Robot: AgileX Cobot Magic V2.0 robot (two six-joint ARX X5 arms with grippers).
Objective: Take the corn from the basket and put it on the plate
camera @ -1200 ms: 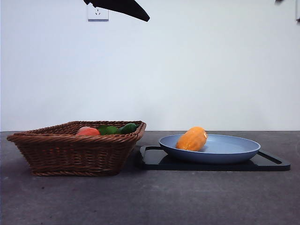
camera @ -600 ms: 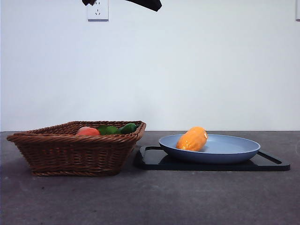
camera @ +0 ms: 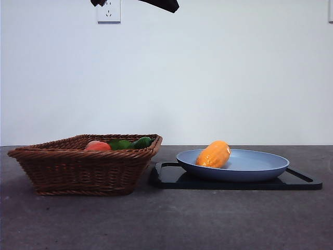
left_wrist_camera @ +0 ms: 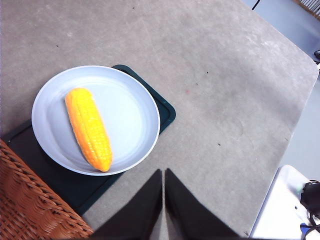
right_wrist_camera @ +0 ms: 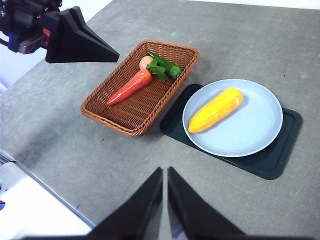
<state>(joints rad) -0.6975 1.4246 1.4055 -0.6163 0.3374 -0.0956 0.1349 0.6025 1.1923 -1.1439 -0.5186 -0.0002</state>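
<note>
The yellow-orange corn [camera: 214,154] lies on its side in the blue plate [camera: 260,162], towards the plate's left part. It touches neither gripper. The brown wicker basket [camera: 83,172] stands left of the plate. My left gripper [left_wrist_camera: 163,171] hangs shut and empty high above the table, looking down on the corn [left_wrist_camera: 89,128] and the plate [left_wrist_camera: 131,107]. It shows as a black tip [camera: 162,4] at the front view's top edge. My right gripper [right_wrist_camera: 165,170] is shut too, high and well back from the corn [right_wrist_camera: 215,110], plate [right_wrist_camera: 252,125] and basket [right_wrist_camera: 126,121].
The plate rests on a flat black tray [camera: 234,179]. In the basket lie an orange carrot [right_wrist_camera: 129,87], a pinkish peach [camera: 97,146] and green vegetables [camera: 132,143]. A wall socket [camera: 109,11] sits behind. The table edge runs close to the right arm's side.
One second ago the black gripper tip at the top of the front view hung lower; it has risen and shifted right, then stayed still. Corn, plate and basket have not moved.
</note>
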